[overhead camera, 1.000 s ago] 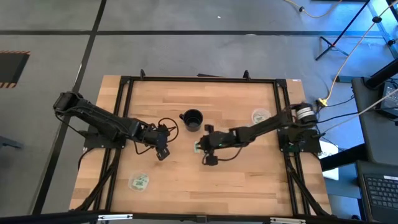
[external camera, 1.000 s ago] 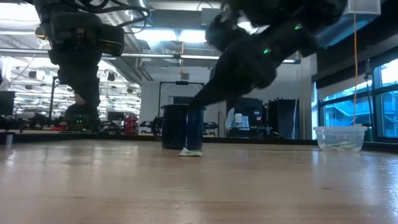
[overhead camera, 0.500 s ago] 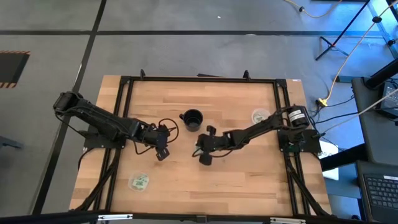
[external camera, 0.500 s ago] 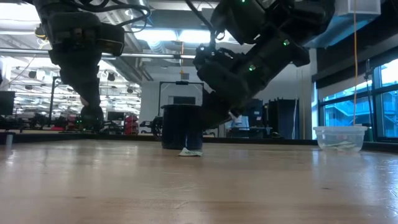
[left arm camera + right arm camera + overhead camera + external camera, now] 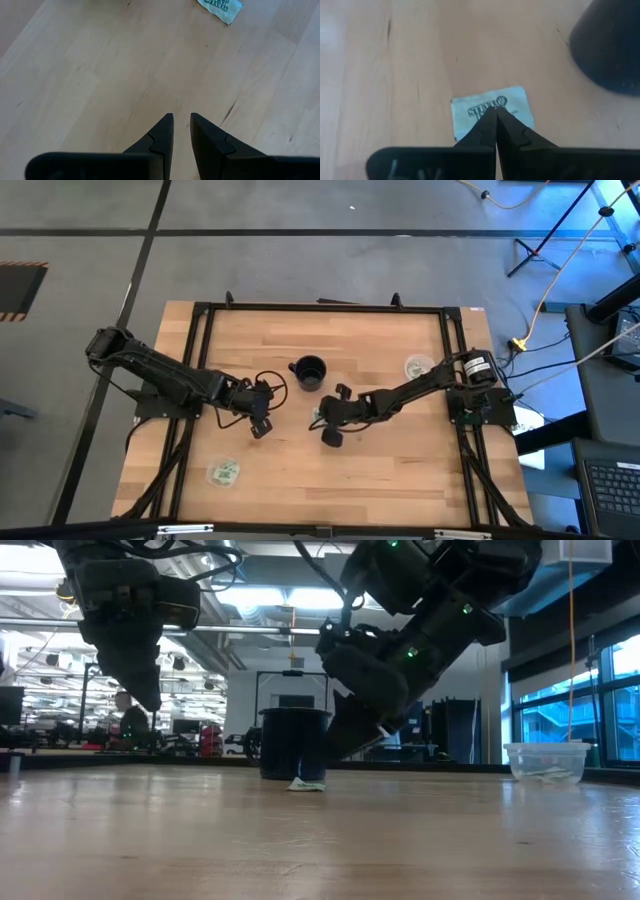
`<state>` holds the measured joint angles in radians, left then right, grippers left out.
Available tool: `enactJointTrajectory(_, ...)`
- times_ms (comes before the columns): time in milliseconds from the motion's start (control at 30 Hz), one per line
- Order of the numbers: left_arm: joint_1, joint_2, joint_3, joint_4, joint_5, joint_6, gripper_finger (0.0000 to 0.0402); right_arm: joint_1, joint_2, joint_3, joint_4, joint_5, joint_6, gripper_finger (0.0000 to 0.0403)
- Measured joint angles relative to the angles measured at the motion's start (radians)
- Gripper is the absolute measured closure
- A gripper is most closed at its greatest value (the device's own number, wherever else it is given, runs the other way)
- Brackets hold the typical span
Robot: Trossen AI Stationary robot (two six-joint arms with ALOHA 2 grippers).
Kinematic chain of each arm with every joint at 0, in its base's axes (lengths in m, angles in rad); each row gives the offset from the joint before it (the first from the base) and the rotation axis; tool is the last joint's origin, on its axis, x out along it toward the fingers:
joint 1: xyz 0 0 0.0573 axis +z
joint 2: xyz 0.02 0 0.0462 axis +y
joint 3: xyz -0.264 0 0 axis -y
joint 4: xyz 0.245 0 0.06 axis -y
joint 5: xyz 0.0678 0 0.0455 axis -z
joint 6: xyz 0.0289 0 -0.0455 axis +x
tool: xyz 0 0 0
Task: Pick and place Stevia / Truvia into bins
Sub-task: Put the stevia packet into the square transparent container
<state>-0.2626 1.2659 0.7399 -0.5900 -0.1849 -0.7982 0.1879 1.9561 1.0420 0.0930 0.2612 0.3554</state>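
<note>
Lying flat on the pale wood-grain table (image 5: 390,470), just beside the black cup (image 5: 309,372), on its near side: one Stevia packet (image 5: 492,113), a thin pale-green paper rectangle with dark printed lettering. Running its long axis crosswise to the right gripper (image 5: 495,116) fingers, roughly square to them, the lettering reading upside down from that wrist. Hovering right over the packet's middle with fingers pinched fully together, tips meeting, nothing caught between them; whether the tips are touching the paper cannot be told. Showing in the low view as a slim sliver at the foot of the dark, round cup. Hanging over bare boards left of the cup, the left gripper (image 5: 181,118), its dark wedge fingers slightly parted around nothing, the same packet (image 5: 220,7) lying skewed farther ahead. Sitting well apart, two round clear plastic bins: one (image 5: 418,366) by the right arm's base, one (image 5: 224,472) toward the near left.
</note>
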Motion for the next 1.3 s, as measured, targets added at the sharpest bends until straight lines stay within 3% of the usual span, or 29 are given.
enactJointTrajectory(467, 0.0, 0.0, 0.0, 0.0, 0.018, 0.0, 0.0343, -0.007, 0.045, 0.0, 0.008, 0.001, 0.044, 0.0401)
enactJointTrajectory(800, 0.0, 0.0, 0.0, 0.01, 0.022, 0.0, 0.0343, -0.025, 0.046, 0.0, 0.015, -0.045, -0.239, 0.0401)
enactJointTrajectory(1067, 0.042, 0.003, 0.001, 0.165, 0.056, -0.002, 0.0336, -0.034, 0.047, 0.001, 0.025, -0.098, -0.416, 0.0402)
enactJointTrajectory(1300, 0.098, 0.121, 0.002, 0.238, 0.072, -0.117, 0.0327, -0.035, 0.05, 0.0, 0.054, -0.128, -0.497, 0.0402)
